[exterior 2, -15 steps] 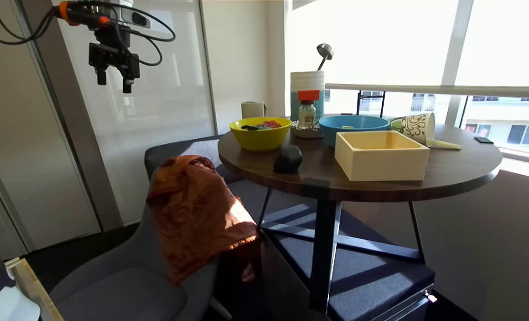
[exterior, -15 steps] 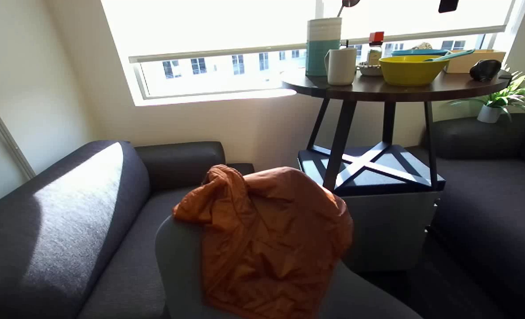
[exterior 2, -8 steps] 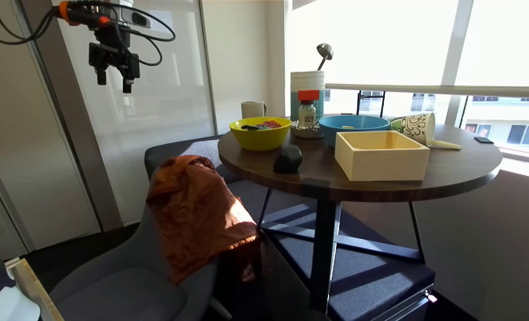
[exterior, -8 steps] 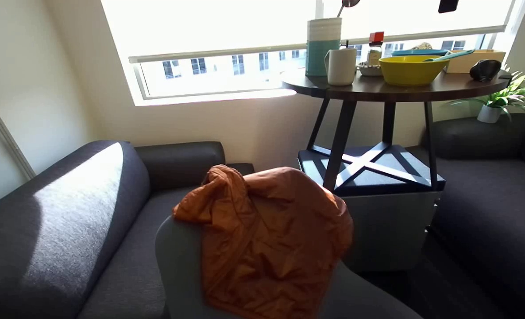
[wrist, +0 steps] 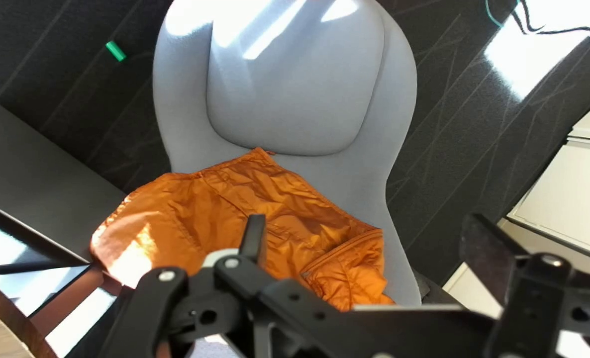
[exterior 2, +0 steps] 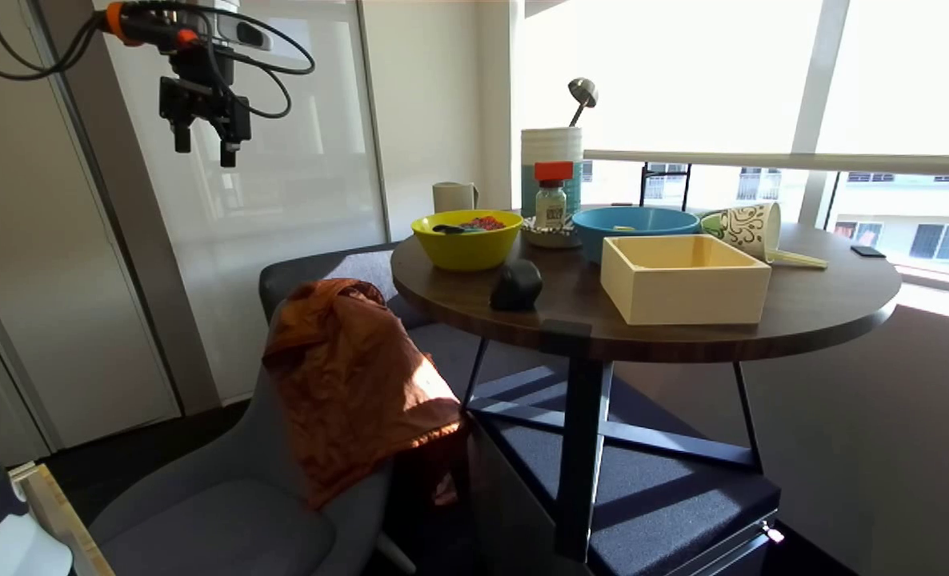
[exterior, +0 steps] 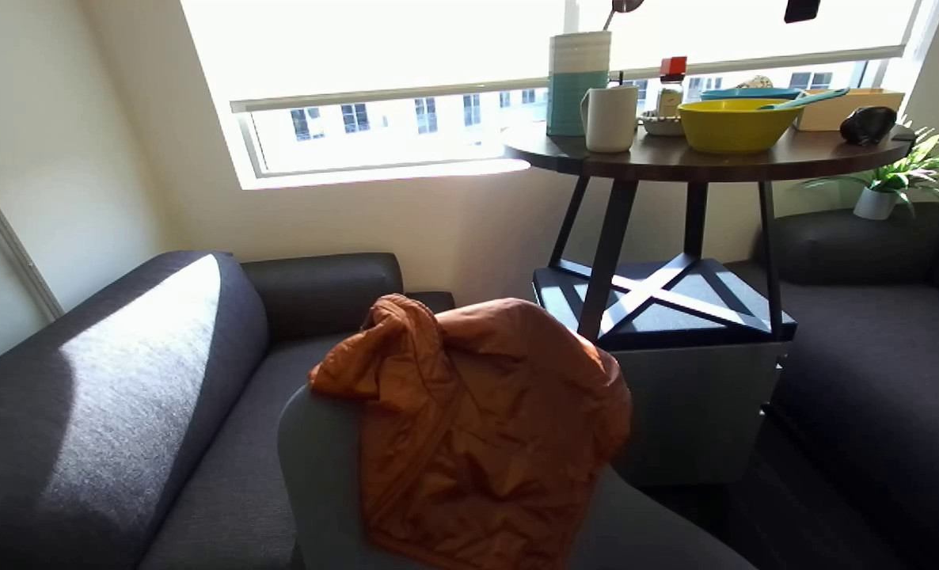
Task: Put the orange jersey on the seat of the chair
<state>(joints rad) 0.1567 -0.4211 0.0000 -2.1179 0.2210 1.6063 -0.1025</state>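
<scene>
The orange jersey (exterior: 501,427) lies crumpled over the backrest of the grey chair (exterior: 319,467) in both exterior views. In an exterior view the jersey (exterior 2: 346,384) hangs down the front of the backrest and off one side, above the bare chair seat (exterior 2: 218,520). My gripper (exterior 2: 206,148) is high above the chair, apart from the jersey. In the wrist view my gripper (wrist: 364,223) is open and empty, its fingers wide apart. Below it the jersey (wrist: 275,199) covers the backrest, its edge just short of the seat cushion (wrist: 295,94).
A round dark table (exterior 2: 810,296) stands beside the chair. It bears a yellow bowl (exterior 2: 468,244), a blue bowl (exterior 2: 634,224), a cream box (exterior 2: 686,292), a mug and a canister. A dark sofa (exterior: 121,396) is behind the chair. A green piece (wrist: 116,50) lies on the floor.
</scene>
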